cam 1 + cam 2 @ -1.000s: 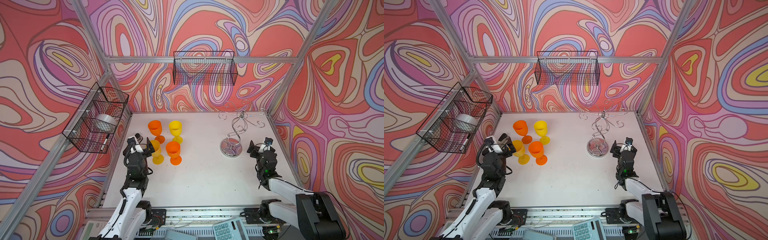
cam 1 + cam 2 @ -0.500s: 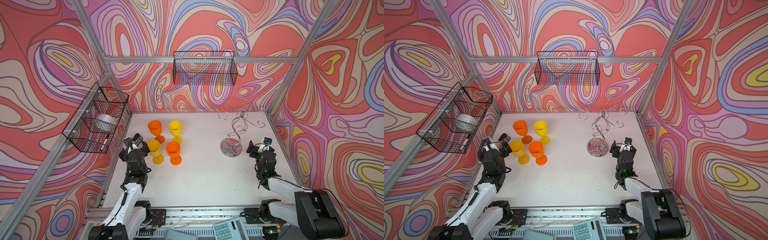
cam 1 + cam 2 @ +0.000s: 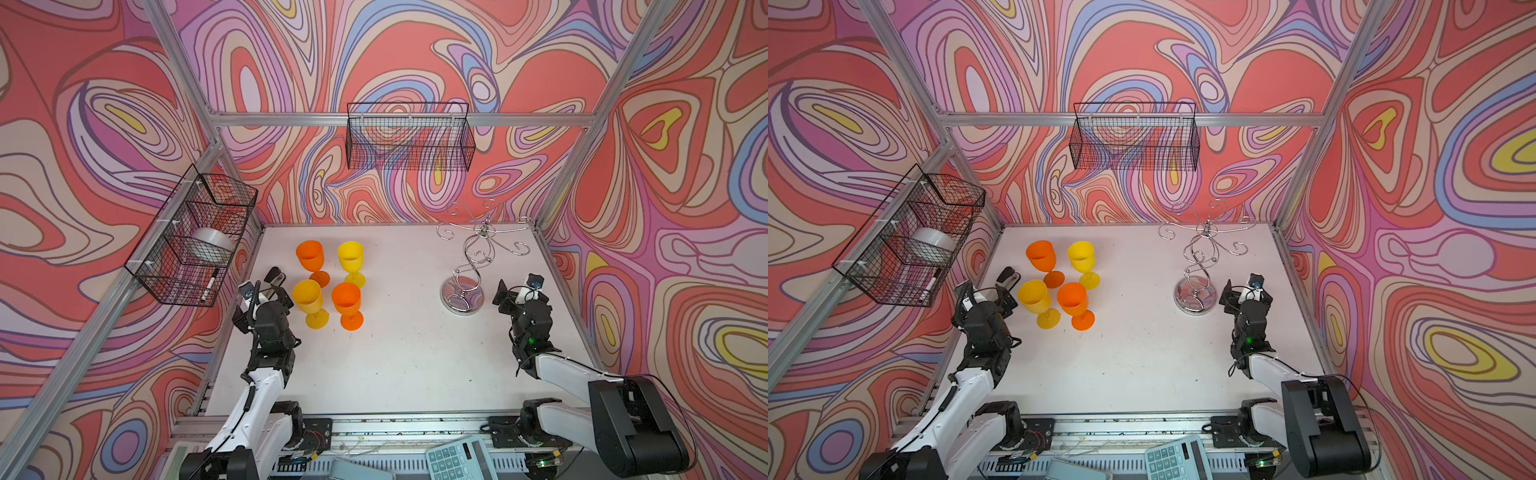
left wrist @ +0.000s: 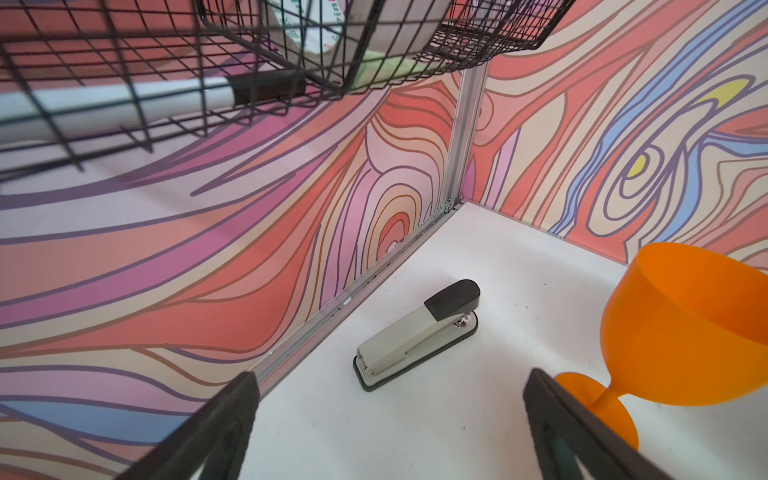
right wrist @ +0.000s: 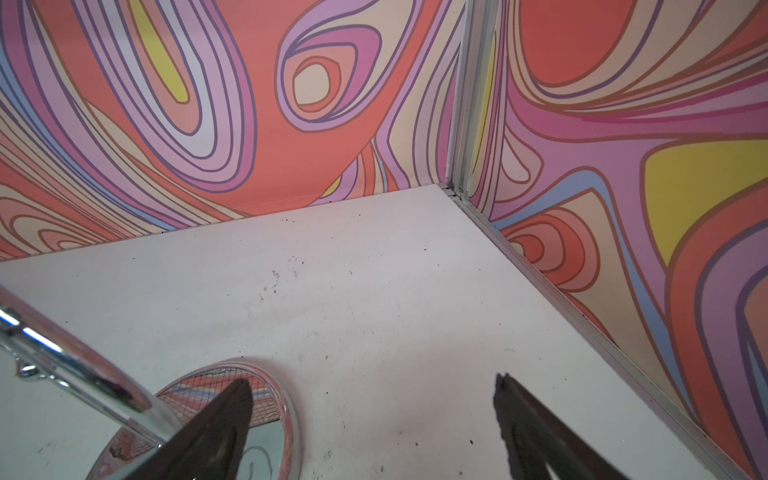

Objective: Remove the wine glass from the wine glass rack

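The hooks of the wine glass rack hang bare. We see four upright wine glasses well left of the rack, beside our wide, empty left gripper. Our right gripper, equally wide and empty, sits just right of the rack's base.

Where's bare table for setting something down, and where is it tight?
Bare: the middle strip between the four glasses and the rack, plus the whole near half of the table. Crowded: the left edge, where stapler, left hand and glasses bunch.
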`<state>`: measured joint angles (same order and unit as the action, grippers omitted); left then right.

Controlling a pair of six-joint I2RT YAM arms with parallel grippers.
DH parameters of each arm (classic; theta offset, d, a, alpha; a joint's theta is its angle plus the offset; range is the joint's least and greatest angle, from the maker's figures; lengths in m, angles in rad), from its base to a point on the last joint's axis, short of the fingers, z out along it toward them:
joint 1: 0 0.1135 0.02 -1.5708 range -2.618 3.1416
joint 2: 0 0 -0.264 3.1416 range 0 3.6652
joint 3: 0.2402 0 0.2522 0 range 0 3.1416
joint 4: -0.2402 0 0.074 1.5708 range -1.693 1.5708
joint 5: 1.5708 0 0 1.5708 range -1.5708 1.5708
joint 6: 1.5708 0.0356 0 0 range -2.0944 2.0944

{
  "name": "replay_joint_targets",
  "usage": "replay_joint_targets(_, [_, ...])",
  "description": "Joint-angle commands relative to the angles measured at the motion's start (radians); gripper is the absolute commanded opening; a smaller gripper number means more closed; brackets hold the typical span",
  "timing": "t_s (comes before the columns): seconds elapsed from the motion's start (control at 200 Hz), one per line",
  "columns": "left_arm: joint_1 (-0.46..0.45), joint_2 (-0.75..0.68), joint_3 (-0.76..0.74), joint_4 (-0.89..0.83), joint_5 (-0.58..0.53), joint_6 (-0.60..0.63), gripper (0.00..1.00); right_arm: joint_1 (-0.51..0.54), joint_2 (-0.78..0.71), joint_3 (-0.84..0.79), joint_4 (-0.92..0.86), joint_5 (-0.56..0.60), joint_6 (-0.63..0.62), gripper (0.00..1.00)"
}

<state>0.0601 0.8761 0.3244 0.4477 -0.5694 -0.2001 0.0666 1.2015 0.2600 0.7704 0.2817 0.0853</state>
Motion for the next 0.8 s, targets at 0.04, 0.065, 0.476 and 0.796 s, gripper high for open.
replay_joint_targets(0.04, [0.009,0.001,-0.004,0.034,-0.018,-0.012,1.0,0.005,0.009,0.016,0.005,0.007,-0.005,0.96])
replay_joint_targets(0.065, [0.009,0.005,-0.001,0.03,-0.027,-0.012,1.0,0.005,0.009,0.016,0.006,0.008,-0.007,0.96])
replay_joint_targets(0.476, [0.057,0.09,0.022,-0.045,-0.052,-0.059,1.0,0.005,0.019,0.019,0.003,0.011,-0.003,0.96])
replay_joint_targets(0.796, [0.059,0.183,0.027,-0.007,0.088,-0.064,1.0,0.004,0.026,0.022,0.001,0.013,-0.003,0.96])
